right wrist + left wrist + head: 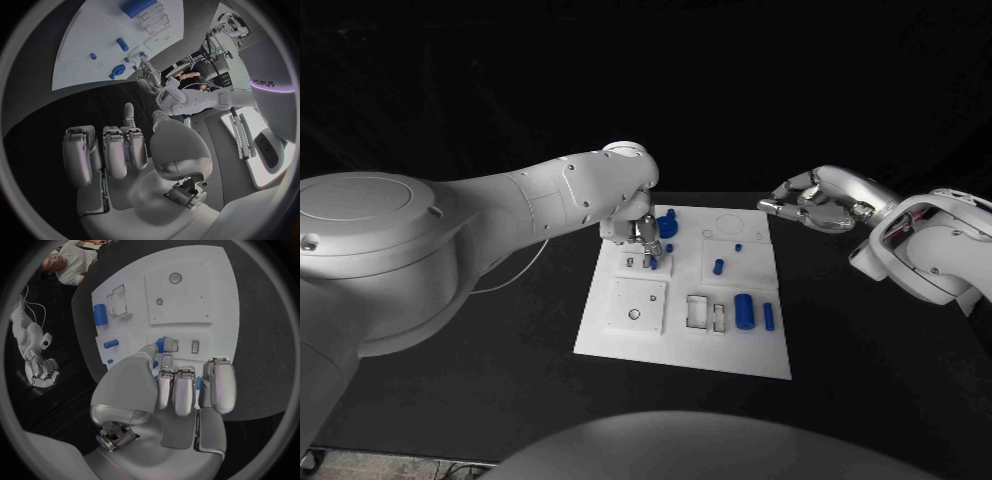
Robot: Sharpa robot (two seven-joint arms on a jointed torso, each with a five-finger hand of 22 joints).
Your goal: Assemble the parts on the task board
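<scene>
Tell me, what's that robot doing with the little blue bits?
It is fitting blue parts into a white board on a black table. The left hand is down at the board's far end, pinching a small blue part over the slots there. The right hand hangs off the board's far right corner, fingers curled, holding nothing. A big blue block and a thin blue bar lie near the board's right edge.

black table (877, 350), white task board (661, 345)
</scene>
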